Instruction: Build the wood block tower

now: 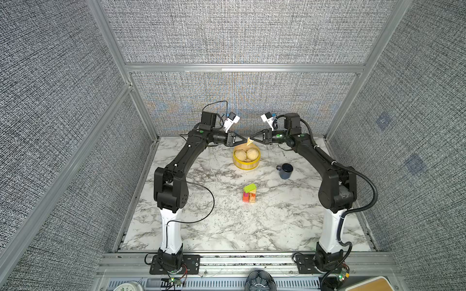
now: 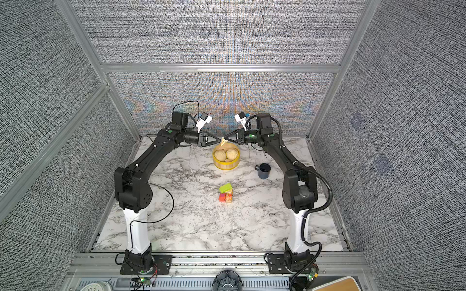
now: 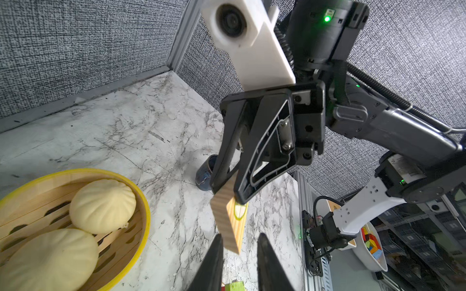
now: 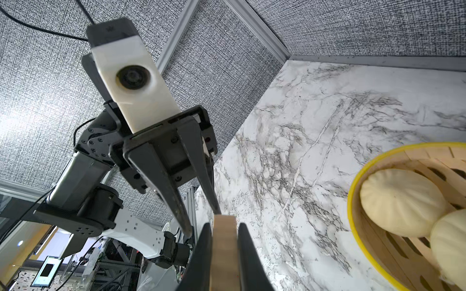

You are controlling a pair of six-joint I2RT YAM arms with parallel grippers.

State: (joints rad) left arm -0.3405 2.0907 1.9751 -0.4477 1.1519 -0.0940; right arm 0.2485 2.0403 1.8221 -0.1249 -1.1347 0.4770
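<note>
- My two arms meet high over the back of the table (image 1: 227, 226), tip to tip.
- My left end effector (image 1: 245, 141) has its two fingers (image 3: 214, 257) drawn in narrow on either side of the free end of one tan wood slab (image 3: 224, 216). I cannot tell whether they press on it.
- That single slab hangs tilted in the air between my two tips, above the far rim of the basket.
- My right end effector (image 3: 227, 192) pinches the slab's other end, one finger on each flat face.
- Below the slab sits one round yellow steamer basket (image 1: 245, 166), with two pale buns (image 1: 240, 154) lying side by side in it.
- Nearer the front, at mid-table, stands one tower (image 1: 249, 194), well apart from both my tips. One lime-green slab (image 1: 249, 187) lies on top, with pink, orange and tan blocks under it. I cannot count those lower blocks surely.
- Farthest right stands one dark blue mug (image 1: 286, 171), upright and apart from the basket and the tower.
</note>
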